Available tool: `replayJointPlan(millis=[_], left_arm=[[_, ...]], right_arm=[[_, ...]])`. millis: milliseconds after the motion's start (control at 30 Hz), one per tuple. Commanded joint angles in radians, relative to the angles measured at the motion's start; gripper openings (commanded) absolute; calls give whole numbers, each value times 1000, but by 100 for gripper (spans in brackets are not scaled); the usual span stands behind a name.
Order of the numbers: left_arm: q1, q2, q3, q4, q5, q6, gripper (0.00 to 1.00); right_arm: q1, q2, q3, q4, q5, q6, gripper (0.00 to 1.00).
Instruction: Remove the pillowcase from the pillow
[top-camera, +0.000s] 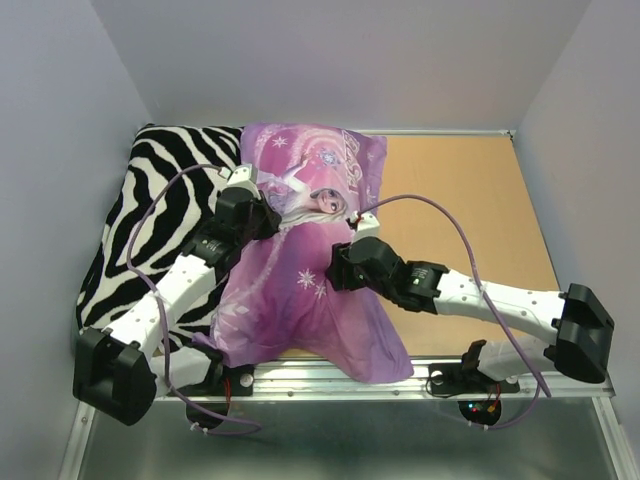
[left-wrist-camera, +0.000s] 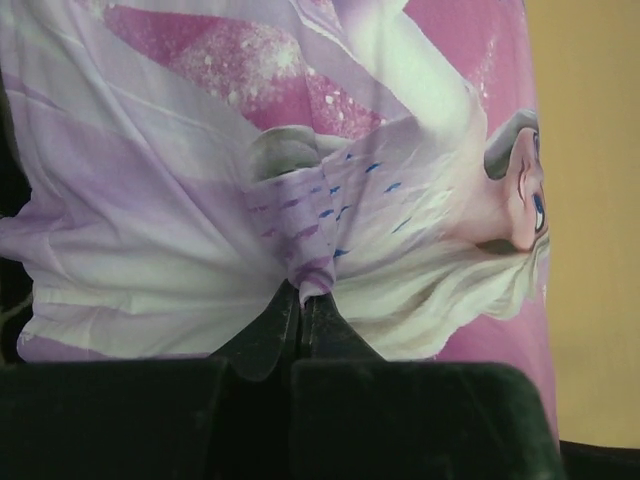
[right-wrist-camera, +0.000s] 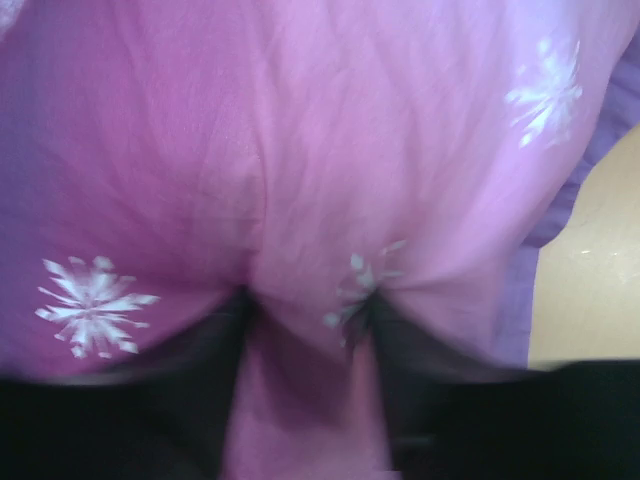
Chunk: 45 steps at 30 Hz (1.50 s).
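Note:
The purple pillowcase (top-camera: 300, 290) with the blonde princess print lies roughly straight from the back centre to the front rail. It looks limp and empty, with no pillow inside. My left gripper (top-camera: 268, 218) sits on the upper part, near the princess's face. In the left wrist view my left gripper (left-wrist-camera: 301, 298) is shut on a small pinched fold of the pillowcase (left-wrist-camera: 200, 180). My right gripper (top-camera: 338, 268) presses into the middle of the case. In the right wrist view my right gripper (right-wrist-camera: 305, 305) has its fingers apart, with a bulge of pillowcase (right-wrist-camera: 300, 150) between them.
A black-and-white zebra-striped cushion (top-camera: 160, 220) lies along the left, partly under the pillowcase and my left arm. Bare wooden table (top-camera: 470, 200) shows on the right. White walls close the back and sides. A metal rail (top-camera: 330, 380) runs along the front edge.

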<state>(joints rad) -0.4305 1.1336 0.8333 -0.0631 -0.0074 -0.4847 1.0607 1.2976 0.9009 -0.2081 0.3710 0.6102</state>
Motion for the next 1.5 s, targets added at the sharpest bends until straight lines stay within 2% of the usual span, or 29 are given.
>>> replayJointPlan(millis=[0, 33, 100, 133, 300, 433, 533, 567, 633, 700, 767, 800, 833, 933, 1000, 1133, 1333, 1467], left_arm=[[-83, 22, 32, 14, 21, -40, 0], [-126, 29, 45, 14, 15, -43, 0], [-171, 41, 61, 17, -15, -55, 0], [-218, 60, 78, 22, -22, -61, 0], [-357, 144, 131, 83, -25, -97, 0], [-456, 244, 217, 103, -35, -98, 0], [-496, 311, 288, 124, -20, -94, 0], [-502, 339, 315, 135, -3, -92, 0], [-508, 365, 340, 172, 32, -94, 0], [-507, 414, 392, 187, 62, -83, 5], [-507, 451, 459, 203, 76, -75, 7], [-507, 489, 486, 207, 99, -75, 8], [-507, 512, 515, 209, 113, -74, 8], [-508, 592, 636, 210, 147, -94, 10], [-508, 638, 720, 198, 117, -126, 11], [-508, 646, 742, 216, 17, -232, 11], [-508, 608, 701, 249, -34, -239, 36], [-502, 517, 624, 240, -113, -210, 43]], right_arm=[[-104, -14, 7, 26, 56, 26, 19], [-138, -24, 10, 7, 48, 23, 9], [-226, -56, 23, -19, 33, 14, 4], [-319, -66, 38, -40, 19, 4, 3], [-565, -29, 144, -100, 22, -43, 2], [-639, 9, 226, -125, 23, -67, 5], [-666, 17, 272, -140, 20, -90, 22], [-668, 11, 295, -146, 29, -104, 39], [-670, 3, 315, -154, 31, -122, 53], [-670, -18, 338, -165, 5, -151, 68], [-670, -44, 355, -177, -41, -167, 76], [-670, -69, 354, -180, -111, -174, 82], [-670, -79, 352, -182, -112, -178, 84], [-666, -113, 319, -208, -260, -178, 86], [-653, -145, 261, -214, -256, -161, 87], [-625, -224, 191, -238, -236, -138, 89], [-564, -313, 136, -326, -167, -124, 93], [-564, -342, 69, -332, -159, -115, 96]])
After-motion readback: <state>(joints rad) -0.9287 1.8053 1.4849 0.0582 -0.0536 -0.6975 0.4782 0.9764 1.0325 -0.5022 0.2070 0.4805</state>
